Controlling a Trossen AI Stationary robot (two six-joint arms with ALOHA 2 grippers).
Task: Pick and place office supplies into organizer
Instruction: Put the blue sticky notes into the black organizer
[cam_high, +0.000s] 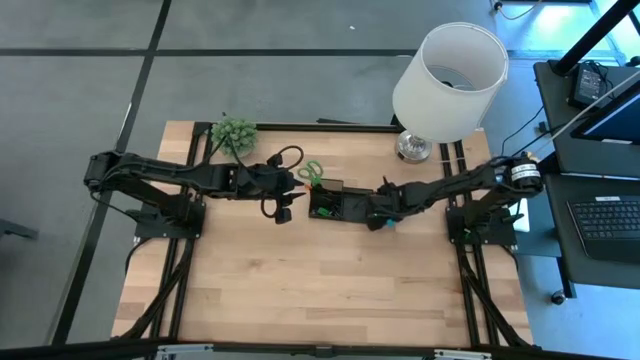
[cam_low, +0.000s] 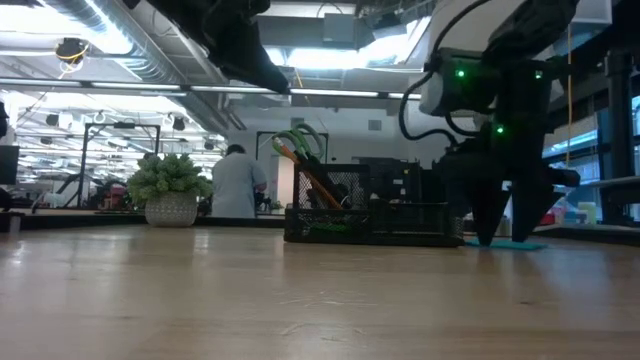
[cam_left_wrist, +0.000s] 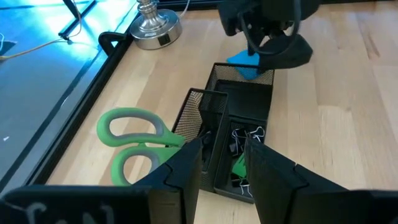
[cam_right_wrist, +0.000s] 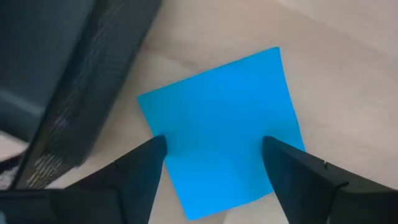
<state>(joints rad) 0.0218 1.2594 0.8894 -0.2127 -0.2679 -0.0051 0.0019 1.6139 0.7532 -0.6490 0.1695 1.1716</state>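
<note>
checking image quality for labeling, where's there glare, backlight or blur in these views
Low view: bright ceiling lights backlight the scene, so the organizer and right tool read as silhouettes. Left wrist view: blue glare on the floor beyond the table edge; the left tool is soft up close. Right wrist view: the sticky-note pad is evenly lit, the mesh blurred.

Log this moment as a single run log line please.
right gripper: open, fingers straddling blue sticky-note pad on table beside organizer | left gripper: open above organizer | scissors: in organizer

Bright even overhead light, glaring ceiling strips (cam_low: 330, 58) in low view, silhouetted arms, blurred near tabletop (cam_low: 300, 300)
</note>
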